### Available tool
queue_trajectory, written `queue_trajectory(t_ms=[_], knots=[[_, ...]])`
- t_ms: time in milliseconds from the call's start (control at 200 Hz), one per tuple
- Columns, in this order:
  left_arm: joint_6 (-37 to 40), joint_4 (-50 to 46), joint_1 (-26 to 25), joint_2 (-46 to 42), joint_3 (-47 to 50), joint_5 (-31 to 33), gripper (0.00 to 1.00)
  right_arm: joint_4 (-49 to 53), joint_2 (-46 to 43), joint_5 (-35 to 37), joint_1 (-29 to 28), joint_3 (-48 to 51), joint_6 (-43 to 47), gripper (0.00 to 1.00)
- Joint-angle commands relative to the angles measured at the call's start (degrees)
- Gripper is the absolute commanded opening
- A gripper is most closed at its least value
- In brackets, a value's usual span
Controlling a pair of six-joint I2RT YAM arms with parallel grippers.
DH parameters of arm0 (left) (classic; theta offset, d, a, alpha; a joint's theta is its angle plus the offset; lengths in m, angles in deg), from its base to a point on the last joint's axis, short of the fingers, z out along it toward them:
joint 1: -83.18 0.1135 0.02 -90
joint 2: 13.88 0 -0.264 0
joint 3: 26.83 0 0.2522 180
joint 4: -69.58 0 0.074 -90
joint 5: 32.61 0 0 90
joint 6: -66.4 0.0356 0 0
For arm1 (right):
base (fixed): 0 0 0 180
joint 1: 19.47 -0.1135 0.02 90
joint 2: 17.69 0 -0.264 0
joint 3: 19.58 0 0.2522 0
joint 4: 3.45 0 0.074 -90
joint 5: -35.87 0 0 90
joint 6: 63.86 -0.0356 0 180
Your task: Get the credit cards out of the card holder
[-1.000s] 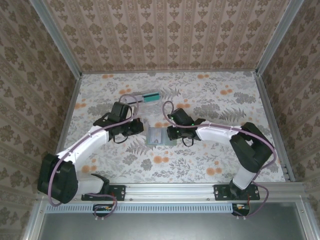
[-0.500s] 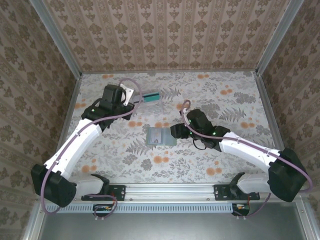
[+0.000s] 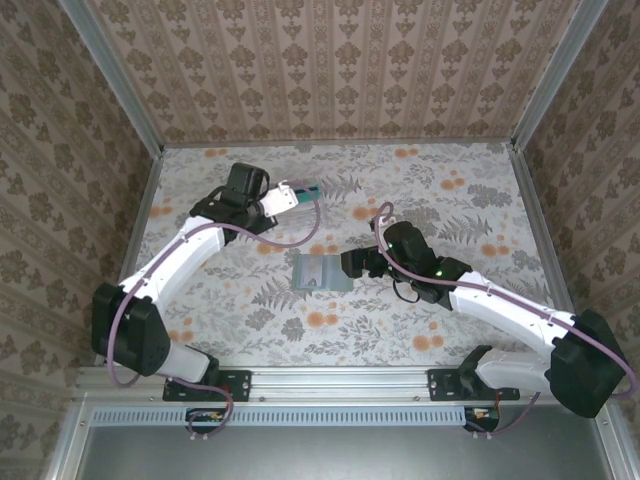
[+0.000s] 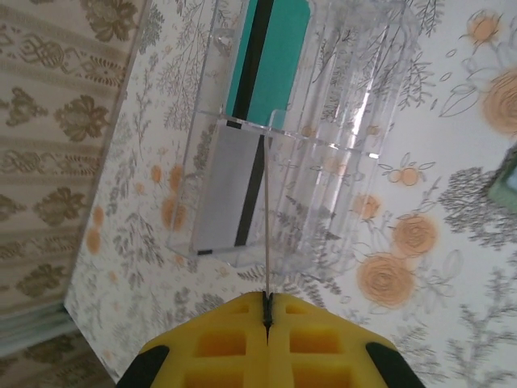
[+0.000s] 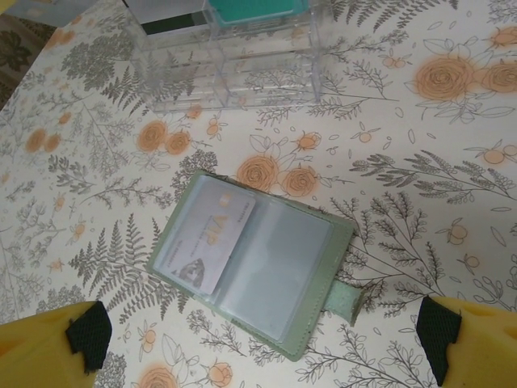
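The card holder lies open and flat on the flowered table, green with clear inner pockets; a pale credit card sits in its left pocket. In the top view the card holder is at mid-table. My right gripper hovers just above it, wide open and holding nothing; from above, the right gripper stands at the holder's right edge. My left gripper is shut on a thin credit card seen edge-on, poised over a clear plastic box. The left gripper shows at the back.
The clear box stands behind the card holder and holds a teal card and a grey card with a black stripe. Patterned walls close in the table on three sides.
My left gripper carried a card from beside the card holder back to the clear box. My right gripper opened wide and rose higher over the table.
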Motion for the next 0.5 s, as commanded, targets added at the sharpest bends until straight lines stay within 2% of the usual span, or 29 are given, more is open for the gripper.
queue_trajectory(t_ms=[0, 120, 495], knots=[[9.78, 7.19, 2.83, 2.04, 0.94, 0.12, 0.0, -1.21, -0.71, 2.05, 0.39, 1.07, -1.14, 1.0], [12.79, 7.68, 3.26, 4.39, 0.82, -1.22, 0.0, -1.34, -0.77, 2.34, 0.51, 1.24, -1.23, 1.0], [13.75, 8.22, 3.29, 8.75, -0.47, -2.71, 0.0, -1.71, 0.01, 2.55, 0.93, 1.56, -1.62, 1.0]])
